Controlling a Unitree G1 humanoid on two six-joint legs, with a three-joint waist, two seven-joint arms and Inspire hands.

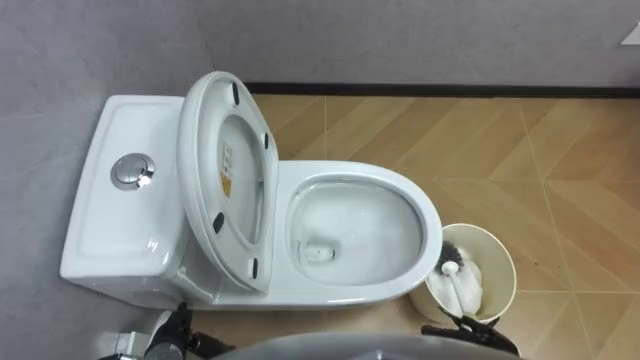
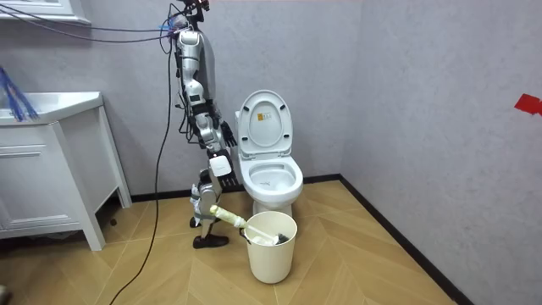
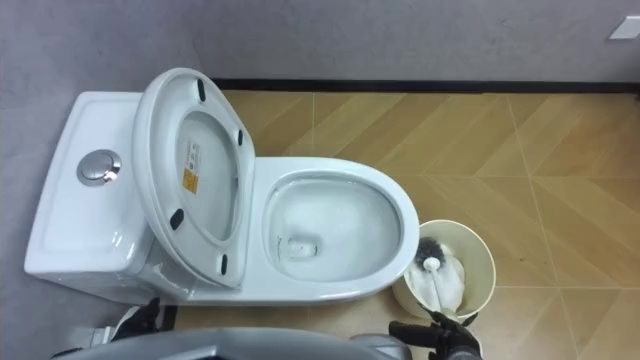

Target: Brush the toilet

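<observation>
We find the white ceramic toilet (image 1: 350,225) with its seat raised. The dark-bristled, pale-handled toilet brush (image 1: 458,280) lies in the round cream plastic bucket (image 1: 500,255) at its 4 o'clock. The brush's long axis runs from 12 to 6 o'clock, towards the nearer right hand (image 1: 470,335). We cannot tell that hand's state, nor the left hand's (image 1: 175,330) at 7 o'clock.

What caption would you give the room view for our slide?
Robot stands beside a toilet with its lid raised, a brush in the bucket nearby.
</observation>
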